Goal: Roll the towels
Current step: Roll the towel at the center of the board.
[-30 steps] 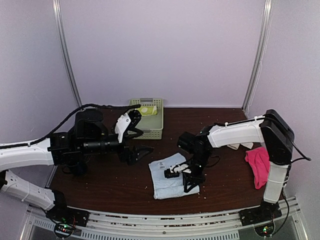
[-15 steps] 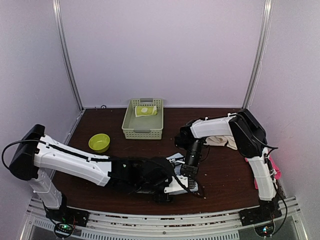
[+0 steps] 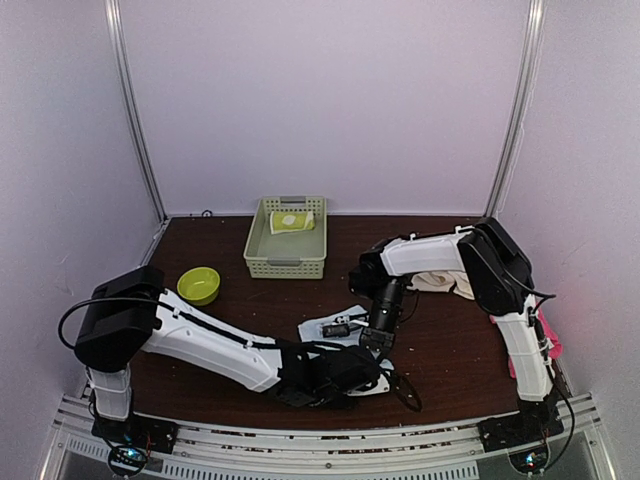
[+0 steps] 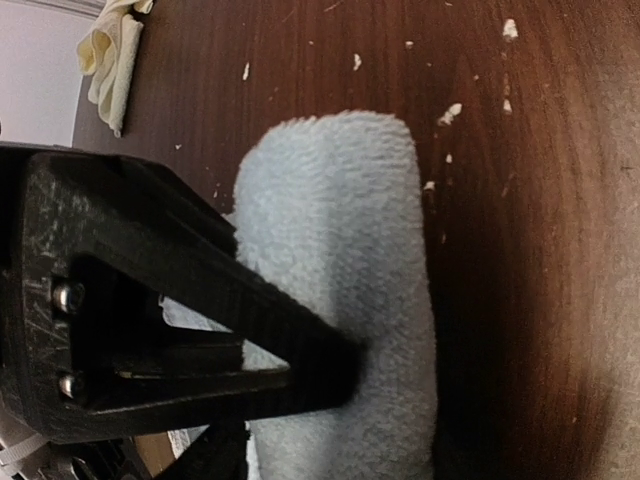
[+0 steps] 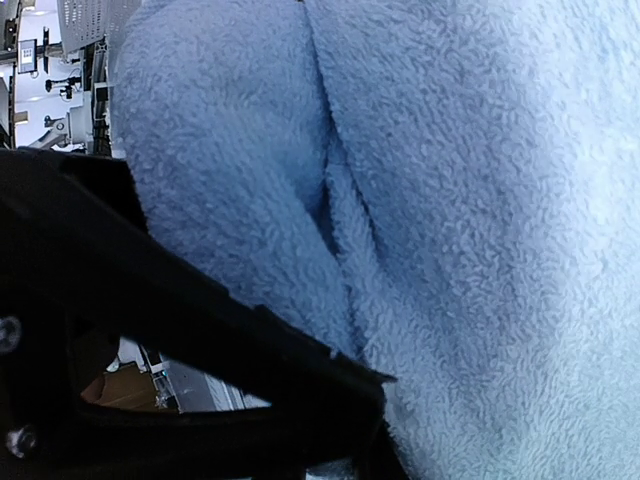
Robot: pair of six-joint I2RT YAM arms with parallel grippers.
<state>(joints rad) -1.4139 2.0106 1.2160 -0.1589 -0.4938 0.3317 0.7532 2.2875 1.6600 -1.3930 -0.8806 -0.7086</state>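
**Both claws on the blue towel at the front of the tabletop**

Closest to the front edge, the left claw [image 3: 392, 384] sits low on the tabletop [image 3: 450, 345], right at the blue towel [image 4: 340, 250]. Its wrist cam shows one black finger [image 4: 260, 305] lying across a thick, rounded-off fold of the cloth. Can't tell from that whether it's gripping or just resting, or how wide it stands.

Just behind it, the right claw [image 3: 377, 338] points down onto the same towel. It's narrow and nipping a crease, and its cam is pretty much all blue fluff.

Off at the right edge a pink towel [image 3: 548, 335] peeks out behind the arm. Further back, a cream towel [image 3: 440, 282] lies crumpled on the right, with a green bowl [image 3: 199, 285] on the left. Farthest back sits the basket [image 3: 285, 264] with the lime towel [image 3: 292, 221] inside.
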